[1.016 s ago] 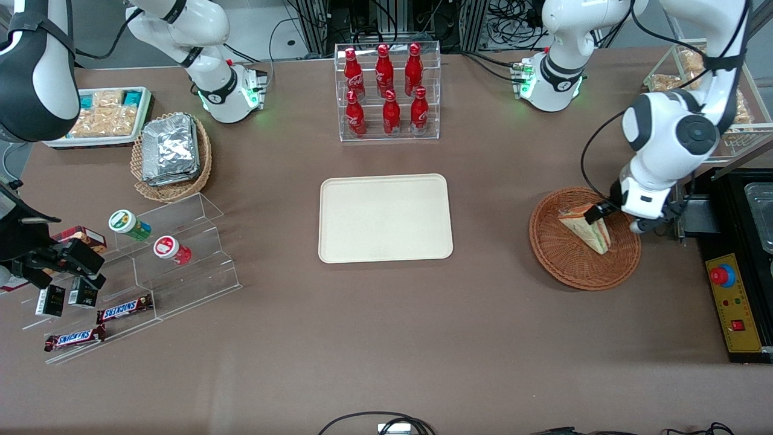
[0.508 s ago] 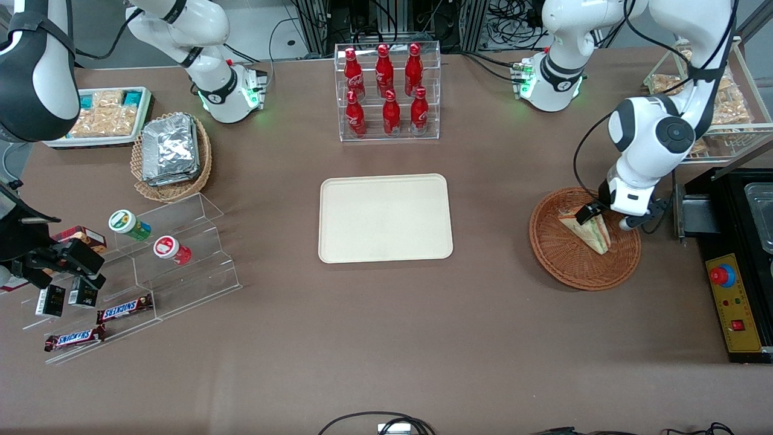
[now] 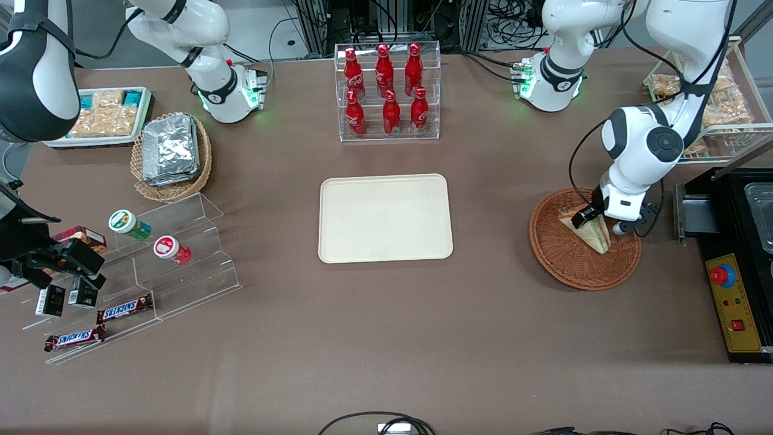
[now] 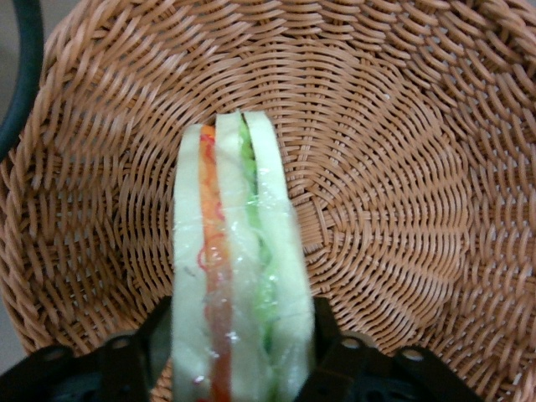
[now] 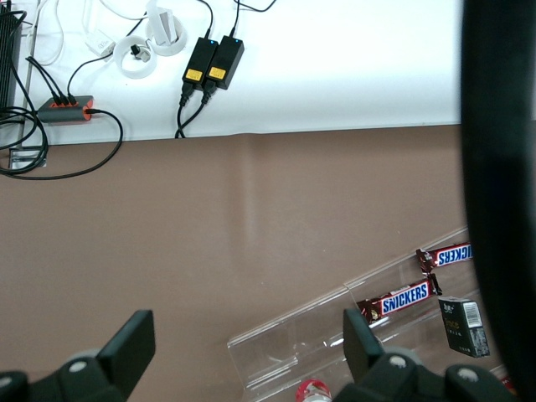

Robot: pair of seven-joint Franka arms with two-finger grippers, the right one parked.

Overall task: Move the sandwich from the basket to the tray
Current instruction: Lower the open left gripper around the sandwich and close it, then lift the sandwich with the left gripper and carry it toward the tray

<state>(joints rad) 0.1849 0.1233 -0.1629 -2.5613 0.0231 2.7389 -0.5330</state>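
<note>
We see the left arm's black two-finger gripper (image 3: 596, 222) down inside the round reddish-brown woven wicker basket (image 3: 564, 266), its 2 fingers (image 4: 134, 360) set on either flat side of the wrapped triangular white-bread sandwich (image 4: 239, 276). The jaws look closed against the bread, and the sandwich stands on edge in the basket. The flat cream-beige rectangular tray (image 3: 385, 218) lies well apart, toward the table's middle.
</note>
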